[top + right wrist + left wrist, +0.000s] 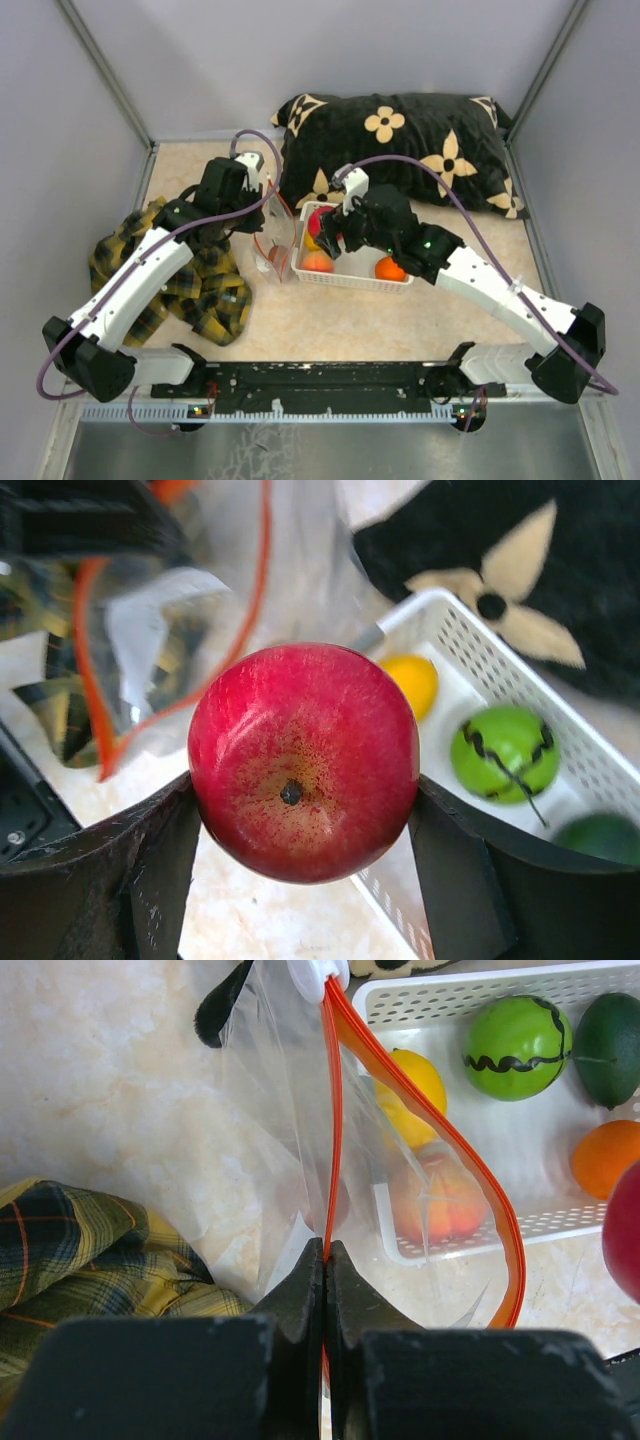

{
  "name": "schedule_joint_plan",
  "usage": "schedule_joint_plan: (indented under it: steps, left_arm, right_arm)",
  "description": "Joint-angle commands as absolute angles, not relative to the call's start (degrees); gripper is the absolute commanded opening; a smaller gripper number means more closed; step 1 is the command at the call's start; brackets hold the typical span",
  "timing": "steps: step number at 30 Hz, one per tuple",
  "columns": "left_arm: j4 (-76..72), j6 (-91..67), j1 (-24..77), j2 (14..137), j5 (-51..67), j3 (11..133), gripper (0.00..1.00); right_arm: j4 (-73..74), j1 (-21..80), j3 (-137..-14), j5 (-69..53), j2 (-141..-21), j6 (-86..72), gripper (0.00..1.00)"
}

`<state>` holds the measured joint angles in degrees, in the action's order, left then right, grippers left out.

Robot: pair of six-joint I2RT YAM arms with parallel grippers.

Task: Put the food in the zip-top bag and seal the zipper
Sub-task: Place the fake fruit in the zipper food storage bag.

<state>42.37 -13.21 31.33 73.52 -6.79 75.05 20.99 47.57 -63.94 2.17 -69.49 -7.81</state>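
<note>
My left gripper point(255, 205) point(327, 1250) is shut on the red-orange zipper point(333, 1110) of the clear zip-top bag point(275, 235), holding it upright with the mouth gaping, just left of the white basket point(352, 283). My right gripper point(325, 228) point(303, 780) is shut on the red fruit point(305, 760) point(318, 222), held over the basket's left end close to the bag's mouth point(170, 660). The yellow point(415, 1085), green striped point(517, 1033), dark green point(610, 1035), orange point(605, 1155) and peach point(435, 1195) fruits lie in the basket. A brownish shape point(273, 253) shows low in the bag.
A black pillow with cream flowers point(400, 140) lies behind the basket. A yellow plaid cloth point(200, 280) is bunched left of the bag under my left arm. Grey walls close in the table on three sides.
</note>
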Motion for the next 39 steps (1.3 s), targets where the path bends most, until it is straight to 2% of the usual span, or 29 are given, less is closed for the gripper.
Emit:
schedule_joint_plan:
  steps: [1, 8, 15, 32, 39]
  left_arm:
    - [41.2, -13.2, 31.0, 72.7, -6.1, 74.8, 0.00]
    - [41.2, -13.2, 31.0, 72.8, -5.7, 75.0, 0.00]
    - [40.9, -13.2, 30.9, 72.6, -5.2, 74.4, 0.00]
    - [40.0, -13.0, 31.1, 71.5, -1.5, 74.1, 0.00]
    - [39.6, -12.6, 31.0, 71.5, 0.4, 73.9, 0.00]
  right_arm:
    - [14.7, 48.7, -69.2, -7.3, -68.0, -4.6, 0.44]
    - [6.9, 49.4, -71.0, -20.2, -72.7, -6.5, 0.44]
    - [3.6, 49.5, -72.2, -26.8, -78.9, -6.1, 0.44]
    - [-0.3, 46.6, -67.8, -19.8, -84.7, -5.9, 0.44]
    - [-1.2, 46.7, -67.4, -19.2, -86.1, -4.6, 0.48]
